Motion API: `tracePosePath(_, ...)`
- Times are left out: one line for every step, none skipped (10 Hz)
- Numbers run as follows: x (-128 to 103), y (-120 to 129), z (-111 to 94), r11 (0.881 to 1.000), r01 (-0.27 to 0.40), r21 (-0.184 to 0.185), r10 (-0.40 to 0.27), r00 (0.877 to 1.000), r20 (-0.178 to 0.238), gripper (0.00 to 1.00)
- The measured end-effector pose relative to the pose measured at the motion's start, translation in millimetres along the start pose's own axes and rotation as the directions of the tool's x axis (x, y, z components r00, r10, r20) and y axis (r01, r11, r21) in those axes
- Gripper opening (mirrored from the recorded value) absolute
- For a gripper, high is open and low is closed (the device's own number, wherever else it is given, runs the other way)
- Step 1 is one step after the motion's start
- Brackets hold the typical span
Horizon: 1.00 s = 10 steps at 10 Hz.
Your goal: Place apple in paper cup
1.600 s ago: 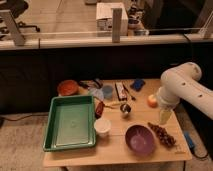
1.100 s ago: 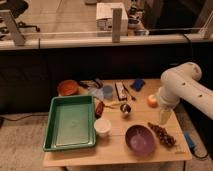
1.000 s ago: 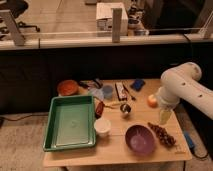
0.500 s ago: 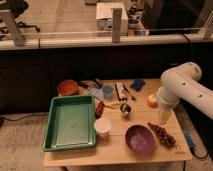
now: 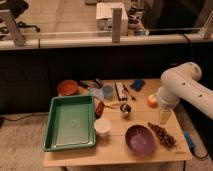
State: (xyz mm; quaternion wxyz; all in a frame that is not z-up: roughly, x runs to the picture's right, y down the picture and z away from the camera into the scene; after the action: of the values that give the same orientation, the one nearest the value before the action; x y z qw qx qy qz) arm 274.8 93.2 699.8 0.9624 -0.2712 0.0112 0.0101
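Camera view looks down on a light wooden table of long planks. The apple sits on the bare wood at the right side, toward the far edge, a small smooth round fruit, orange-yellow with a reddish blush. It is too round and too small here to tell which way its stem points, and it has no long axis. The paper cup stands upright near the middle of the table, just beside the right near corner of the green tray. It is a plain white cup with a round rim, its mouth faces up, and nothing shows inside it. The apple and the paper cup are well apart, with a dark ball between them. The tray is a shallow glossy plastic rectangle, and the purple bowl, round and smooth, lies at the near edge; both look bare inside. A dark bumpy cluster like grapes lies just right of the bowl. The thick white arm curves in from the right, and the gripper hangs just beside the apple on its near side, fingers spread and pointing down, holding nothing.
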Motion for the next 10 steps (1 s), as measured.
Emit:
tracePosePath(-3.7,-13.4,3.8,1.0,0.01,0.009,-0.01,1.0,0.004,0.8)
tracePosePath(-5.6,-22.6,6.4,1.0,0.016,0.017,-0.016,1.0,0.008,0.8)
tracePosePath(-6.3,-26.5,7.7,0.999,0.021,0.025,-0.021,1.0,0.01,0.8)
tracePosePath(-5.9,-26.3,8.0,0.999,0.022,0.029,-0.022,1.0,0.011,0.8)
tracePosePath(-6.1,-27.4,8.5,0.999,0.022,0.034,-0.022,1.0,0.015,0.8)
tracePosePath(-2.4,-33.7,10.5,0.999,0.015,0.043,-0.016,1.0,0.024,0.8)
tracePosePath(1.9,-44.9,14.1,0.999,0.01,0.054,-0.011,0.999,0.032,0.8)
tracePosePath(1.5,-52.3,16.4,0.998,0.008,0.058,-0.01,0.999,0.039,0.8)
tracePosePath(0.3,-65.1,20.3,0.998,0.007,0.067,-0.01,0.999,0.051,0.8)
tracePosePath(1.3,-69.8,21.4,0.997,0.004,0.075,-0.008,0.998,0.057,0.8)
